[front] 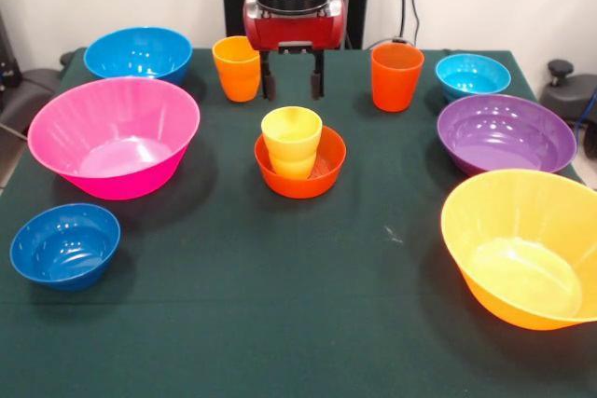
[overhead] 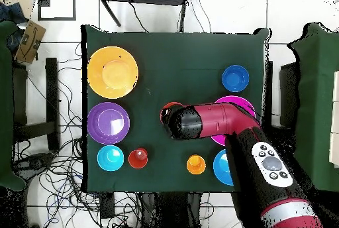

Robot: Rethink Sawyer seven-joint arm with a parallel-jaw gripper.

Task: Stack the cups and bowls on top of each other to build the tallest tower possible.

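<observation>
One yellow cup (front: 291, 140) sits in your small orange-red bowl (front: 300, 166) mid-bench, gripper (front: 292, 87) hovering empty, jaws parted, so a careless descent could topple it.

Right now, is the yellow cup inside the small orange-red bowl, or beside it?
Inside. The yellow cup stands upright in the small orange-red bowl, whose rim rings its base. The hand hangs open above and behind, not touching it.
</observation>
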